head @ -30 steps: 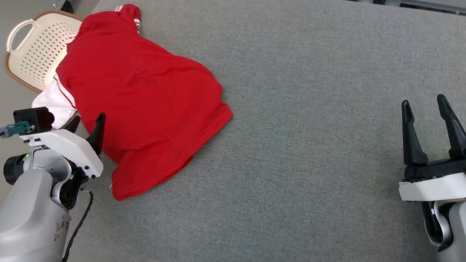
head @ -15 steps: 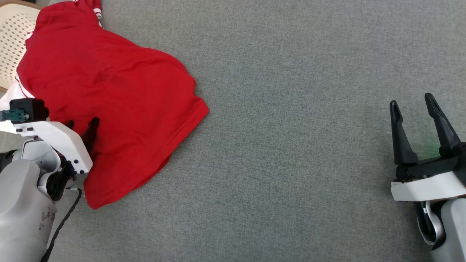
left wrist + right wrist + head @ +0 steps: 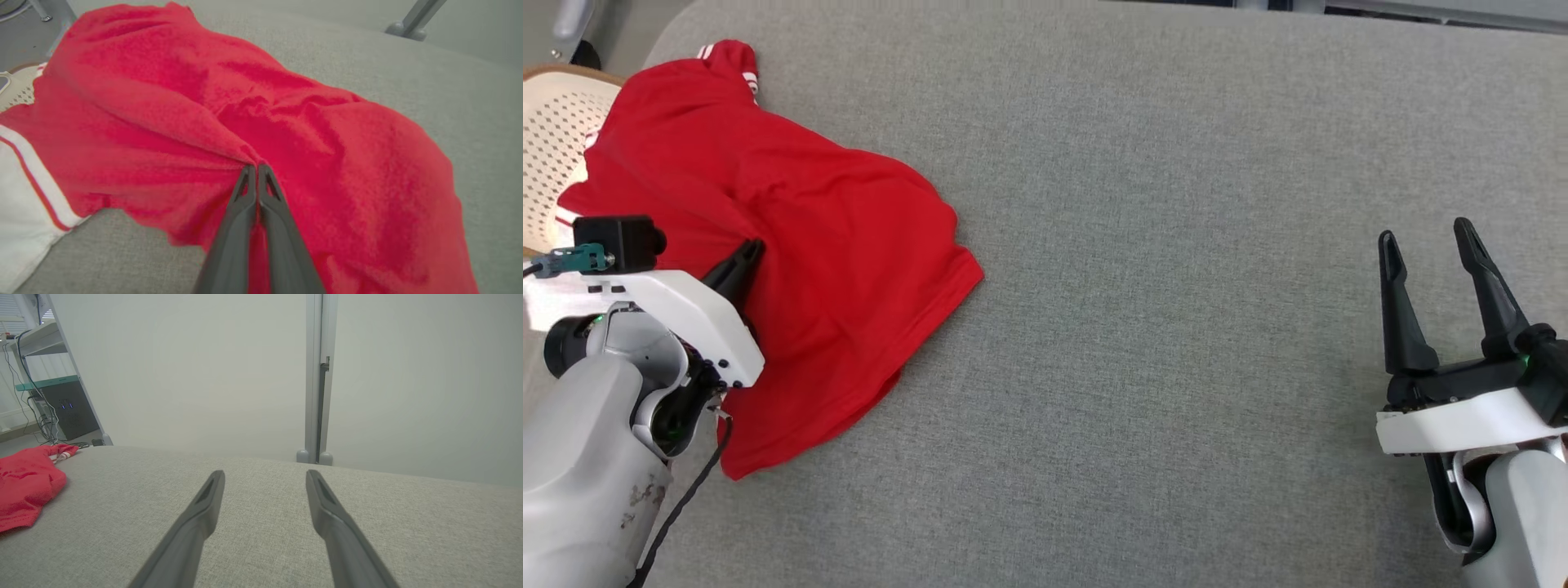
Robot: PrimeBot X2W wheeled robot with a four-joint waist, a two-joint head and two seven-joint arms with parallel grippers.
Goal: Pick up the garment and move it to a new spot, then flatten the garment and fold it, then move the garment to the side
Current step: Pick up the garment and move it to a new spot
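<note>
Garment (image 3: 800,245) heaped far left on table (image 3: 1176,327), edge over basket (image 3: 556,147). Left gripper (image 3: 747,253) pinches a red fold; right gripper (image 3: 1424,230) spread, well apart. Lift slowly, high enough that the hem clears the basket.

The grey fabric surface (image 3: 1176,327) lies open right of the crumpled red cloth garment (image 3: 809,245); a cream perforated basket (image 3: 556,155) blocks the left edge.

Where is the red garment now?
In the head view the red garment lies at the grey surface's left end, its edge over the cream basket, pinched by the left gripper.
</note>
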